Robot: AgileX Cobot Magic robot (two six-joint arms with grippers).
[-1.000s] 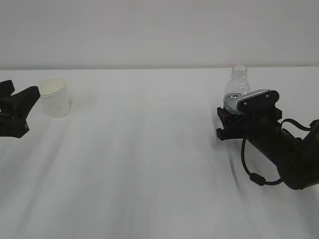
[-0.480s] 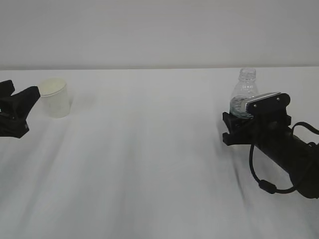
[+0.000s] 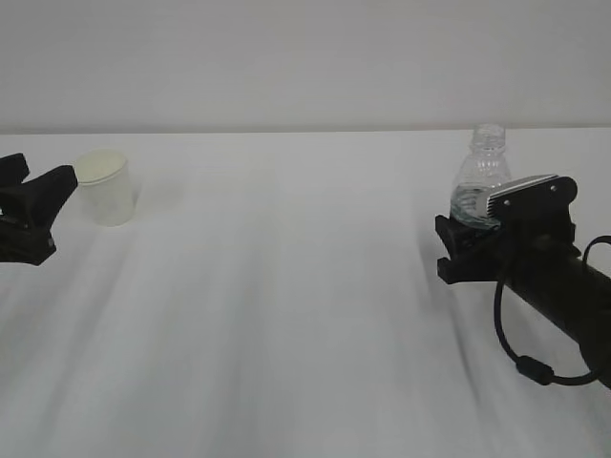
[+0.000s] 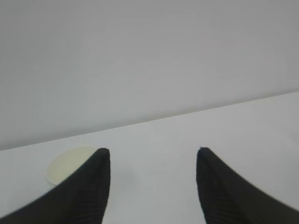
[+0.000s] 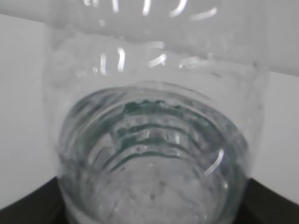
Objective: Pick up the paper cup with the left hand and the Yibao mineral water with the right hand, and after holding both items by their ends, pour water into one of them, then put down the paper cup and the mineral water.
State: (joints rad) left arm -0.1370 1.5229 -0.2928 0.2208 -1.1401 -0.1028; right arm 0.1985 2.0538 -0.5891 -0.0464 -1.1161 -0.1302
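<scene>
Just left of the paper cup (image 3: pixel 103 187), the left gripper (image 4: pixel 152 184) stands wide and empty but isn't lined up with it, while the right gripper (image 3: pixel 496 224) holds the Yibao mineral water (image 3: pixel 480 177) upright.

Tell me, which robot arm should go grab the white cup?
The left one, I think. The left pincer is open and sits right beside the paper cup but isn't around it. The right pincer is far across the table, busy holding the water bottle.
</scene>
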